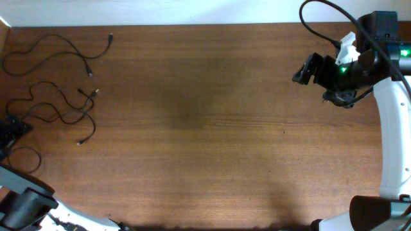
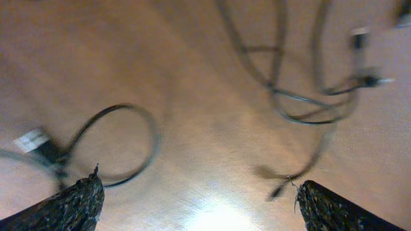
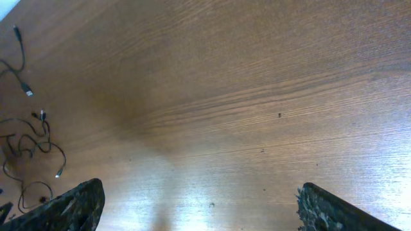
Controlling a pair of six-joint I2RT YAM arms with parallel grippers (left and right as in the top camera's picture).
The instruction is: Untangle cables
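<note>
Cables [image 1: 88, 67] lie loose, spread on table [image 1: 205, 128] far left.

White right arm [image 1: 388, 122] carries a black wrist [image 1: 334, 72], green light [image 1: 343, 69], looping cable [image 1: 301, 14]

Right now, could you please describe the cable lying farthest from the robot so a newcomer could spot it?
Find the robot's left end of the wooden table. There, the cable nearest the far edge is the one: it lies alone in a wave, while the other cables cross each other nearer the robot.
</note>
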